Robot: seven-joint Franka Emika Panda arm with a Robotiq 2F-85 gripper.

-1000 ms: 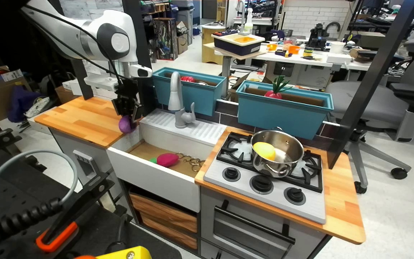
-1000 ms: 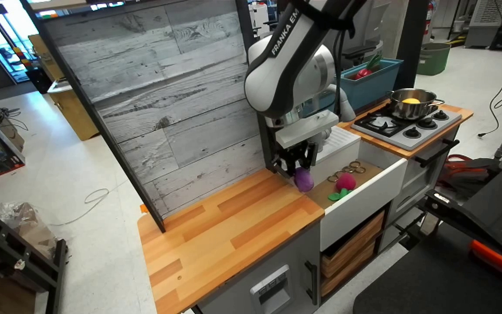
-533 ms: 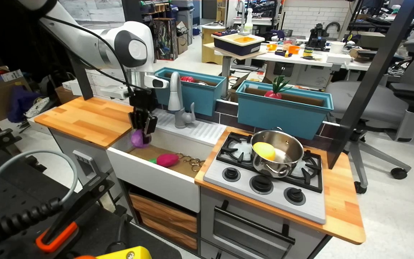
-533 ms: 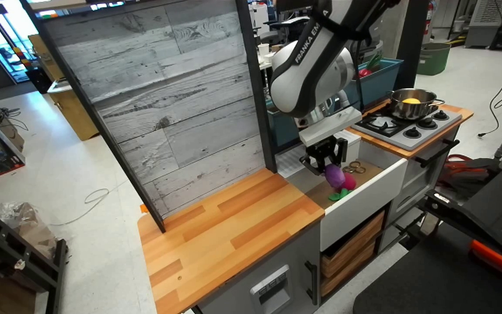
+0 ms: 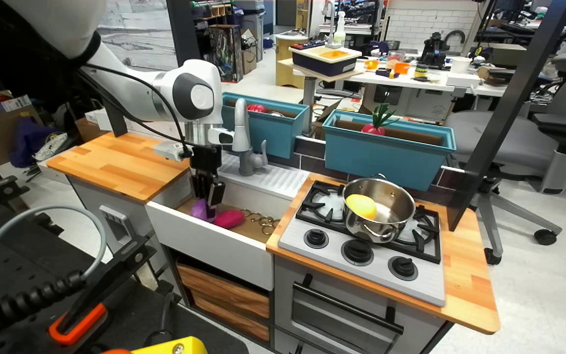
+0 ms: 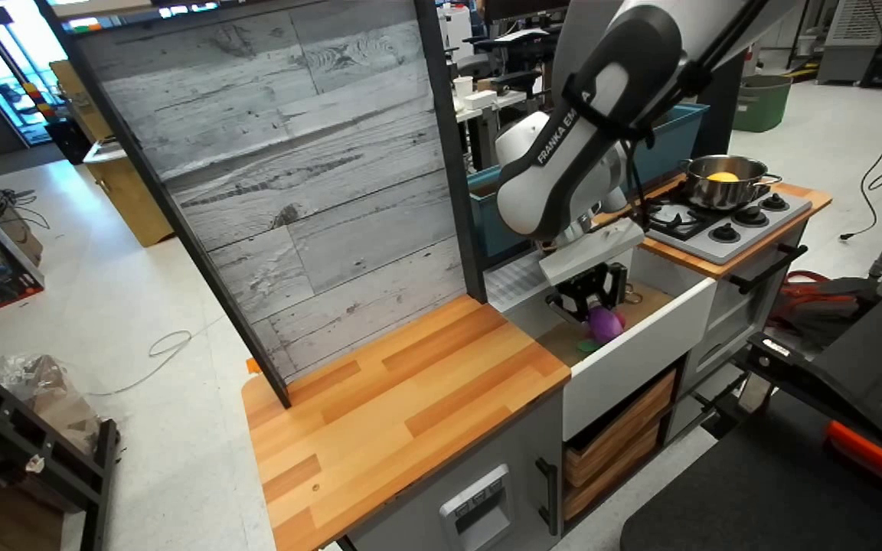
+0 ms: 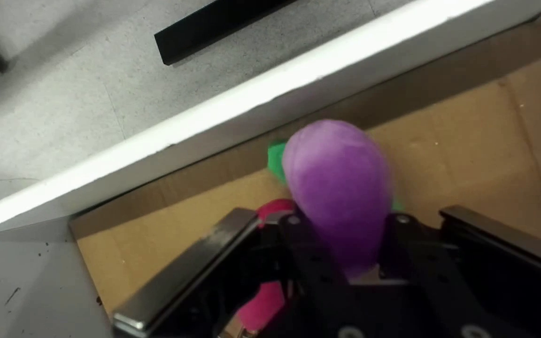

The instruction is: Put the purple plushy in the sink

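The purple plushy (image 5: 200, 210) is a rounded purple soft toy. It hangs low inside the white sink (image 5: 209, 247), below the rim, and also shows in an exterior view (image 6: 605, 325) and in the wrist view (image 7: 341, 178). My gripper (image 5: 207, 199) points down into the sink, shut on the plushy; in the wrist view (image 7: 348, 230) the fingers press both its sides. A magenta toy (image 5: 229, 219) with green leaves (image 6: 588, 346) lies on the sink's cardboard floor (image 7: 477, 141), right beside or under the plushy. I cannot tell whether the plushy touches it or the floor.
The grey faucet (image 5: 241, 137) stands at the back edge, close to the arm. Several brass rings (image 5: 263, 223) lie in the sink. A wooden counter (image 5: 121, 162) and a stove with a steel pot (image 5: 386, 209) flank the sink. Teal bins (image 5: 386, 152) stand behind.
My gripper has carried the plushy from above the counter's edge over the sink and down into it, close to the magenta toy. It holds the plushy throughout.
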